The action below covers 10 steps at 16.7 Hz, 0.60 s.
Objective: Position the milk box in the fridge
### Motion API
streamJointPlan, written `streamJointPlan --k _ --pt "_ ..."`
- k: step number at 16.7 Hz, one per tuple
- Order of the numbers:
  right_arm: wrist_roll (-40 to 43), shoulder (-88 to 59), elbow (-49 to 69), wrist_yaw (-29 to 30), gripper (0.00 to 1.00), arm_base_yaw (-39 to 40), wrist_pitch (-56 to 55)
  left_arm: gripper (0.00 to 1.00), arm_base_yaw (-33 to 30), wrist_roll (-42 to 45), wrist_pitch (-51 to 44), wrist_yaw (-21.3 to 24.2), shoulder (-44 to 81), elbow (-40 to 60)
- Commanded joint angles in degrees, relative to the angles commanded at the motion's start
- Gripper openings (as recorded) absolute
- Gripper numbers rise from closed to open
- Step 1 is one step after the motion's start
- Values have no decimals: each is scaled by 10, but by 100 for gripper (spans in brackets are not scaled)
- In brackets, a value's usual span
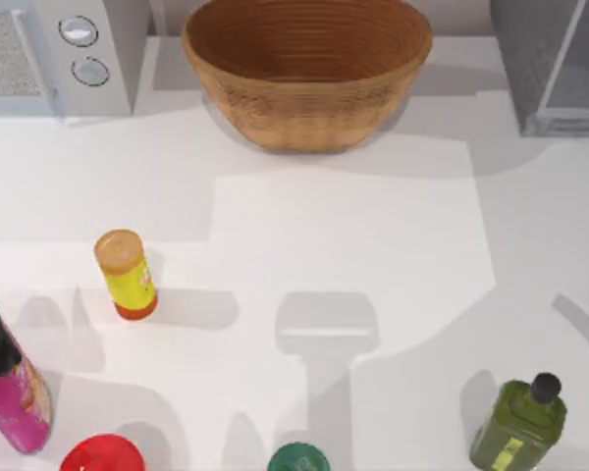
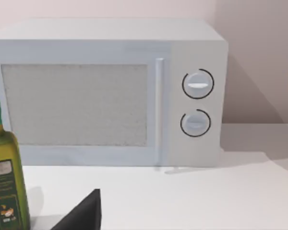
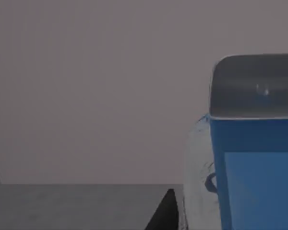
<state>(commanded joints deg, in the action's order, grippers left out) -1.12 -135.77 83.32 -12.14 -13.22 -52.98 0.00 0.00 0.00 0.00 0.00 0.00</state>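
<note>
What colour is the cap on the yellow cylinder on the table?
Orange. The yellow cylinder stands left of centre, and the top view shows its cap best.

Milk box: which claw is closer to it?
Right. The milk box is close beside the right claw; the left claw faces the microwave, beside a green bottle.

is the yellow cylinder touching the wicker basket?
Apart. The top view shows the yellow cylinder standing at the table's left, with bare white table plainly between it and the wicker basket at the back.
</note>
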Motion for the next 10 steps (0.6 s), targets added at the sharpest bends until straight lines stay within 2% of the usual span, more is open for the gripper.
streamJointPlan --k 4,9,10 --pt "0 -29 76 7 0 7 45 100 0 0 0 0 0 0" --pt "1 -33 84 8 0 8 50 100 0 0 0 0 0 0" --pt "1 -33 84 8 8 8 50 100 0 0 0 0 0 0"
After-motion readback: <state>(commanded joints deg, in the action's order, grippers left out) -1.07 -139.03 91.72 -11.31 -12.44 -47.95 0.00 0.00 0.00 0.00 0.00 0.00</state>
